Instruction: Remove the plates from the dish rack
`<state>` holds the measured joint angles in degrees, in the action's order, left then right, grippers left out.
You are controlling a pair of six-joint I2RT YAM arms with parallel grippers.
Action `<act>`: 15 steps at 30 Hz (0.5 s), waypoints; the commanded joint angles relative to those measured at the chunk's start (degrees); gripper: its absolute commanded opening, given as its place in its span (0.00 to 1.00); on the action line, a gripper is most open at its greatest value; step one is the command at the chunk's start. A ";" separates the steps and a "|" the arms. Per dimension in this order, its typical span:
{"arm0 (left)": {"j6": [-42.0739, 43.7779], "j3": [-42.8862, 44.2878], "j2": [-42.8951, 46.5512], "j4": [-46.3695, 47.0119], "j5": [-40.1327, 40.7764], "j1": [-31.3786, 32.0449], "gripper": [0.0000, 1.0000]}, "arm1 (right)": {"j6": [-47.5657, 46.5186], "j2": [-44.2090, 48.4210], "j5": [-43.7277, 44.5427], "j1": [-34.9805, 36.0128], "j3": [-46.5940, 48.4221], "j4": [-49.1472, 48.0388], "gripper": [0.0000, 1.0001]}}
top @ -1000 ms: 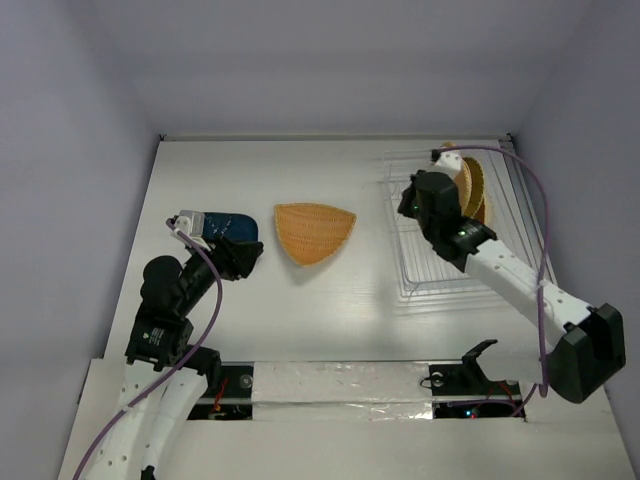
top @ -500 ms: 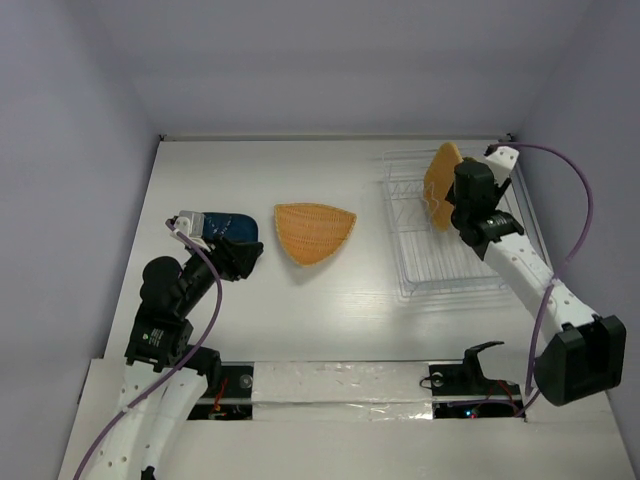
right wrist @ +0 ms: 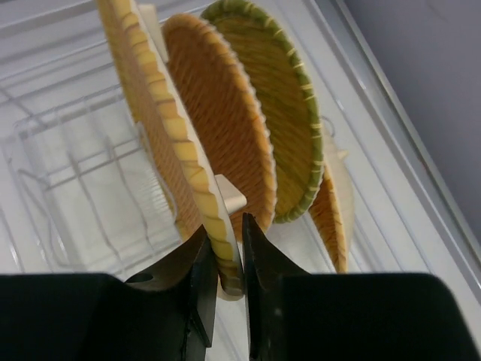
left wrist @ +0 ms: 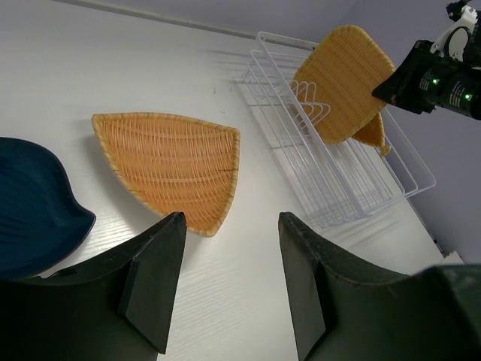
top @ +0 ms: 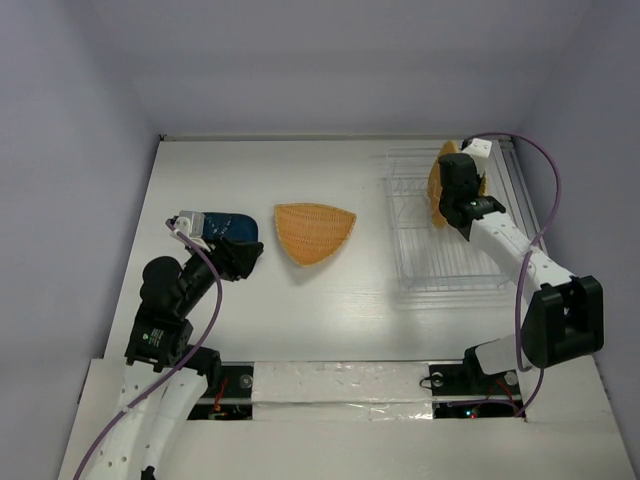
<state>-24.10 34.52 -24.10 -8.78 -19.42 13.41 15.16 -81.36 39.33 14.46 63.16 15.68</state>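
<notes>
Where lilac walls (top: 70, 120) end, a white table (top: 330, 300) bears plates (top: 315, 232)

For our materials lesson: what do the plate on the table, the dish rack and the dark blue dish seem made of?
Plate on the table: woven wicker or rattan, matte tan; ribbed weave shows. Dish rack: thin white wire, probably coated metal. Dark blue dish: smooth, even surface; ceramic or plastic, unclear.

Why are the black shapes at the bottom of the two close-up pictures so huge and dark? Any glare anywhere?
Left wrist view: the left gripper sits right at the lens, so it looms large and dark. Right wrist view: same for the right gripper, pinching the held plate. Top view: soft even light, faint shadows, some glare on the shiny plastic strip at the front edge.
</notes>
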 commanded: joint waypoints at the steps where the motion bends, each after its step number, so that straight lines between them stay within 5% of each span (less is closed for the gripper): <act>1: 0.10 0.28 0.19 3.33 -0.79 -0.23 0.49 | -0.56 0.68 2.59 -0.48 3.03 -0.39 0.11; 6: 0.10 0.28 0.19 3.41 -0.79 -0.23 0.49 | -2.24 3.05 2.07 -0.48 3.29 -0.13 0.00; 15: 0.02 0.19 0.37 3.41 -0.62 -0.23 0.49 | -5.93 5.77 2.41 1.71 3.47 -2.05 0.00</act>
<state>-24.12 34.52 -24.10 -8.75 -19.46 13.41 11.03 -78.35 38.09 15.11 63.33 17.76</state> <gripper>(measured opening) 0.491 0.197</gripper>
